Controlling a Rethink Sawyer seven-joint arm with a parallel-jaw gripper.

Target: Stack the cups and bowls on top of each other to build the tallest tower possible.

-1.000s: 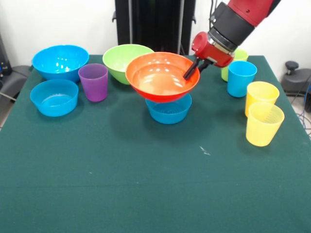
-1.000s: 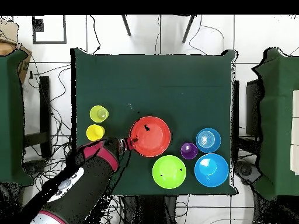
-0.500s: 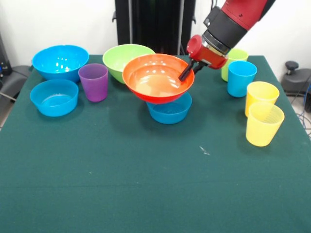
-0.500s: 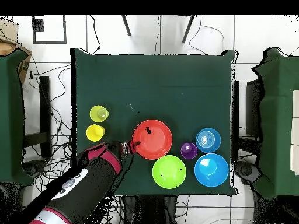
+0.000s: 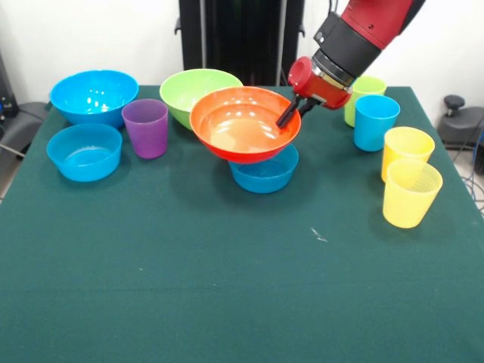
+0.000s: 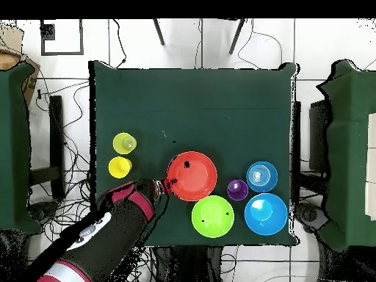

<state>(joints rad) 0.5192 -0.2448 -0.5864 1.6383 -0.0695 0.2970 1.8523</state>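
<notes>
We look onto a dark green tabletop point(image 5: 227, 287) against a pale wall, with cables on the floor around it in the overhead view. The gripper point(image 5: 290, 113) is clamped on the rim of the orange bowl point(image 5: 242, 125), one finger inside it, holding it tilted above a small blue bowl point(image 5: 265, 172); we cannot tell whether the two touch. Just behind sits the lime green bowl point(image 5: 193, 89), the purple cup point(image 5: 145, 127) and two more blue bowls to its side, with the blue cup point(image 5: 376, 121), the lime green cup and two yellow cups point(image 5: 408, 178) on the other side.

We judge the main risk to be the one-sided rim grip: the wide bowl may swing or slip, land off-centre on the small blue bowl and slide off, or knock the lime green bowl behind it. Releasing it tilted could also push the small bowl away.

We can read no brand, label or writing anywhere.
</notes>
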